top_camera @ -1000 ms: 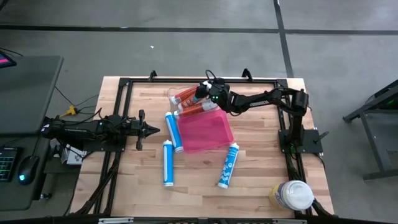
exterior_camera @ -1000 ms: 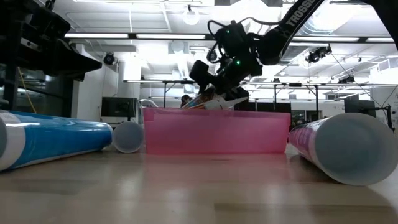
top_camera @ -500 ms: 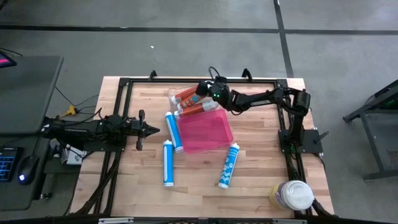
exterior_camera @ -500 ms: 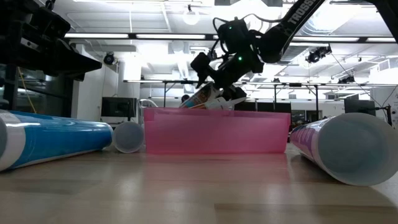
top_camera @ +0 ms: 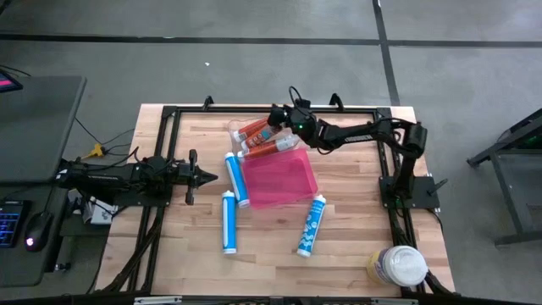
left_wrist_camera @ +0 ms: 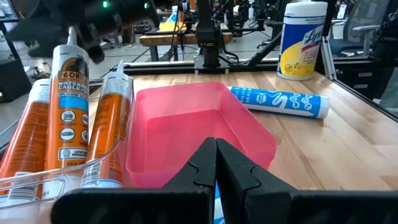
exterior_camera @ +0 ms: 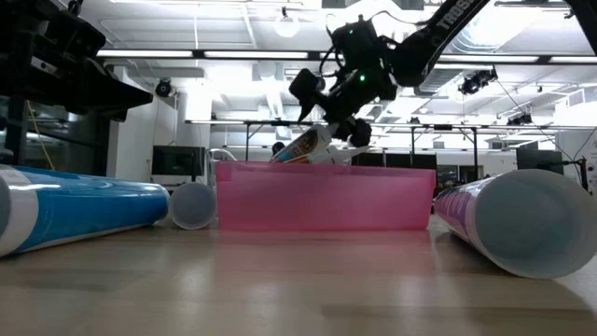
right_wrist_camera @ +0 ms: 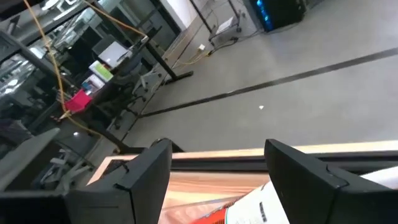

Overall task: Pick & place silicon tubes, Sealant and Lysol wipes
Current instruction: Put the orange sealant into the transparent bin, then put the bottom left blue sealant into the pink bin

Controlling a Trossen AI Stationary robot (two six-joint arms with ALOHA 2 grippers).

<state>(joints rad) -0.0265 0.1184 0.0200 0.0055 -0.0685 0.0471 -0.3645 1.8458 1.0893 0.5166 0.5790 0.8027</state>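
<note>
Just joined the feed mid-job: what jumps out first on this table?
The pink tray at the table's middle, with orange tubes in a clear tray along its far edge. The right gripper hangs open above those tubes. Blue tubes lie around the pink tray, and the wipes canister stands at the near right corner.

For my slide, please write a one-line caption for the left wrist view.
Shut left gripper faces the empty pink bin, orange sealant tubes beside it, Lysol wipes standing beyond.

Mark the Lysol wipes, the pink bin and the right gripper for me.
Lysol wipes [top_camera: 400,264]: high view, on the white lid.
pink bin [top_camera: 279,180]: high view, on its bare floor.
right gripper [top_camera: 275,118]: high view, midway between its open fingertips, above the orange tubes.
</note>
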